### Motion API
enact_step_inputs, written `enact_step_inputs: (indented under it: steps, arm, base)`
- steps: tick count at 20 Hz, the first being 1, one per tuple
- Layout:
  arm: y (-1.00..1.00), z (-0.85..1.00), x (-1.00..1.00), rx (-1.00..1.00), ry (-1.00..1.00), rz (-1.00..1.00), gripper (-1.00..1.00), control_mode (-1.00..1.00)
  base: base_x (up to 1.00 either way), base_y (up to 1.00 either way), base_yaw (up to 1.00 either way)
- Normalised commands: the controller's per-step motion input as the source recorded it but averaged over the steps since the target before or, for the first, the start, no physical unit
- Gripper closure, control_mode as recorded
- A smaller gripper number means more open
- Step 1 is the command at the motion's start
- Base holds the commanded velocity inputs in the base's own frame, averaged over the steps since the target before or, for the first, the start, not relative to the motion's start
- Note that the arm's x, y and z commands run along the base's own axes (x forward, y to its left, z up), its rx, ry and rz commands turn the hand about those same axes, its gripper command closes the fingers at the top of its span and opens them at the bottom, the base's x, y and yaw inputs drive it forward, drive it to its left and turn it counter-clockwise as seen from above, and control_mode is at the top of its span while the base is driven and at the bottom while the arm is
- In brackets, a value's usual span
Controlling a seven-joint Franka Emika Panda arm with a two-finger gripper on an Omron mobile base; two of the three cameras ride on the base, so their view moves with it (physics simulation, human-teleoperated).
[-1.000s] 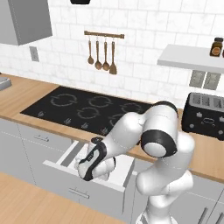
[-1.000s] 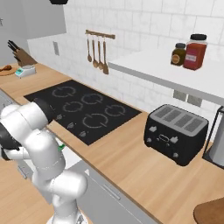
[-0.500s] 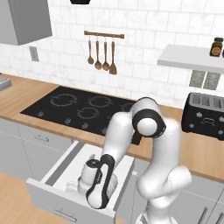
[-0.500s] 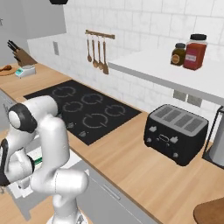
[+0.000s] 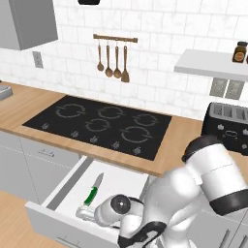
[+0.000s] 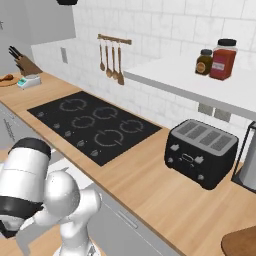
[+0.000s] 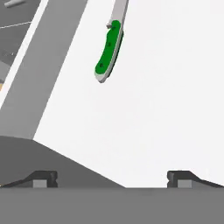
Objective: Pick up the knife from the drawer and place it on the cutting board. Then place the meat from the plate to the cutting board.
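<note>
currently: drawer [image 5: 63, 186], pulled out beneath the tabletop [image 5: 29, 104]. knife [image 7: 109, 49], green handle, lies flat on the white drawer floor near its left wall. fingers [image 7: 112, 177] spread wide and released, grasping nothing, well apart from the knife. hob [image 5: 99, 123] and toaster [image 6: 201, 151] on the tabletop.
</note>
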Motion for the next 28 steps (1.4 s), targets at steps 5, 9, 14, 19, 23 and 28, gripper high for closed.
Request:
enact_step_inputs:
  steps: [5,9,14,19,23,28]
  arm:
    - [0.04,1.00,0.28,-0.18,-0.42,-0.07,-1.00,-1.00]
    - [0.02,1.00,0.30,-0.13,-0.13,-0.14,-1.00,-1.00]
    - [-0.09,0.93,0.07,-0.03,0.05,-0.11,-1.00,-1.00]
    - [-0.14,-0.01,0.42,0.00,0.29,0.00,-1.00,-1.00]
    - [0.00,-0.22,0.54,0.00,0.31,0.00,-1.00,-1.00]
    - [0.00,-0.47,0.22,-0.01,0.21,0.01,-1.00,-1.00]
  base:
    - [0.00,0.00,0.00]
    - [0.00,0.00,0.00]
    - [0.00,0.00,0.00]
    - [0.00,0.00,0.00]
    - [0.00,0.00,0.00]
    - [0.00,0.00,0.00]
